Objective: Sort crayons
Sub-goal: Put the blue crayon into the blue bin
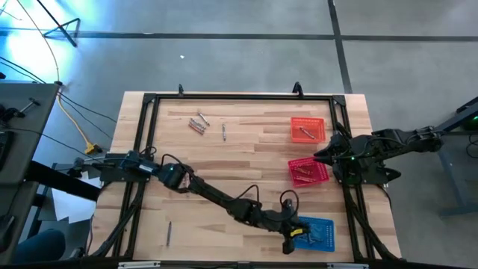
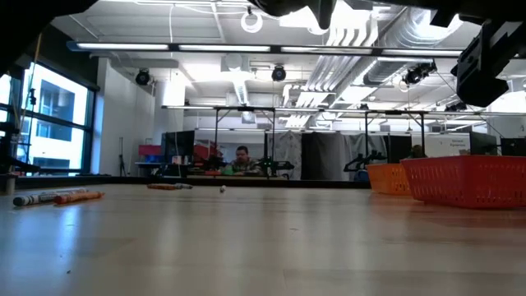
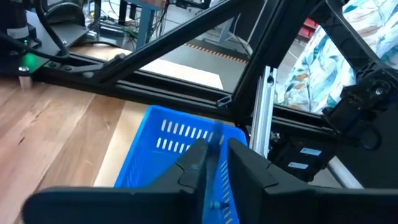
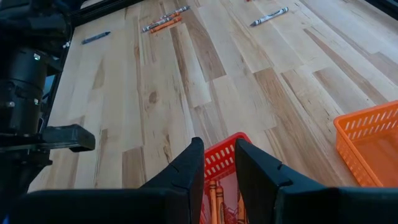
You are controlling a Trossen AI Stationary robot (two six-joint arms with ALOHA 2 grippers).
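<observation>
Several crayons lie loose on the counter, well apart from the left pincer, which hangs over the blue basket with a narrow gap between its fingers, apparently dropping one in. Right pincer waits over the red basket, slightly parted, holding nothing.

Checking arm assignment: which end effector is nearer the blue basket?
Left. The left end effector hangs at the blue basket, at its edge. The right end effector is farther up the table, between the red basket and the orange basket.
</observation>
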